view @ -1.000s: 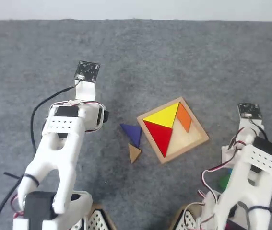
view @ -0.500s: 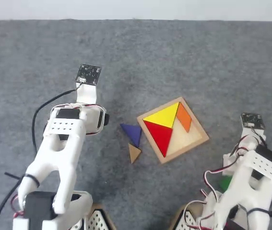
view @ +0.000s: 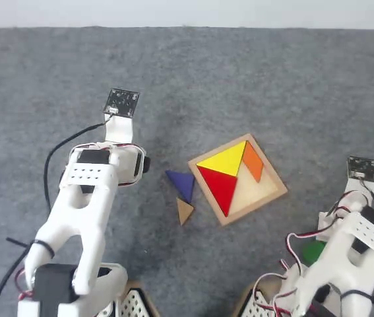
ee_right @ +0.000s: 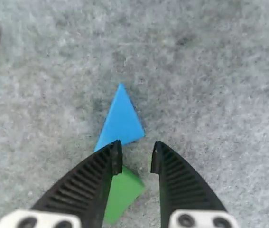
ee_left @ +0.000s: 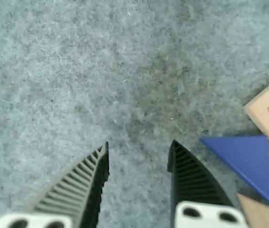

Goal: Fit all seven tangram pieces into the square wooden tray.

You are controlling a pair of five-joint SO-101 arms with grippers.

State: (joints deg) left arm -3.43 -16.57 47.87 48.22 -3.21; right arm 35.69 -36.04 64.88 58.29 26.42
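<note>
Grey carpet [view: 173,79] bore the square wooden tray [view: 256,195] centrally, the right wrist view added a light-blue triangle [ee_right: 121,118] at the tips of the narrowly parted, empty right gripper [ee_right: 135,149], and the left gripper [ee_left: 138,147] gaped wider, empty.

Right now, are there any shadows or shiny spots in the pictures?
High view: even light, no glare on the wooden tray. Right wrist view: a faint shadow beside the light blue triangle. Left wrist view: a soft dark patch on the carpet ahead of the left pincer.
</note>
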